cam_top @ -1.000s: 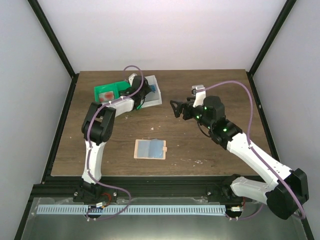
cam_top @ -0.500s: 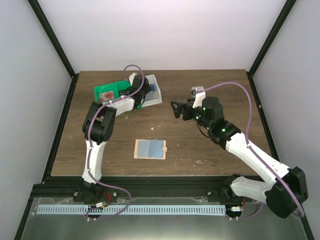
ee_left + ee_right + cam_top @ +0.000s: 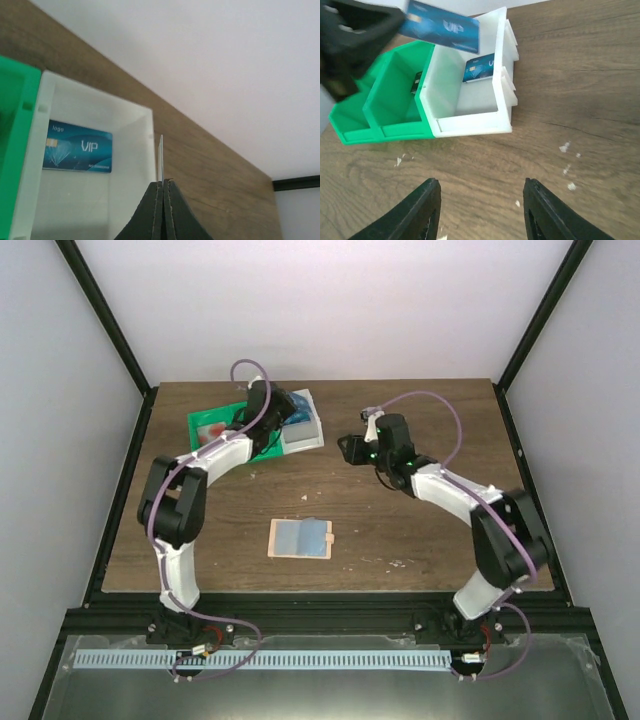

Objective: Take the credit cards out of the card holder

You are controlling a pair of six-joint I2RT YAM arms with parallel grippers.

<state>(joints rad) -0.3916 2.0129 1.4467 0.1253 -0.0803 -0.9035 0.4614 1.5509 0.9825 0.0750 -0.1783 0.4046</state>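
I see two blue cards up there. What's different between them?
The held blue card is pinched in the left gripper; the loose blue card is touched by nothing. The held blue card hangs in the air; the loose blue card rests inside the white tray. Both are blue and read VIP.

The wooden table (image 3: pixel 420 530) carries the card holder (image 3: pixel 300 538) near its front edge. A green tray (image 3: pixel 212 422) and a white tray (image 3: pixel 305 432) touch near the far-left corner.

"logo", "vip" on blue card (image 3: pixel 77 148)
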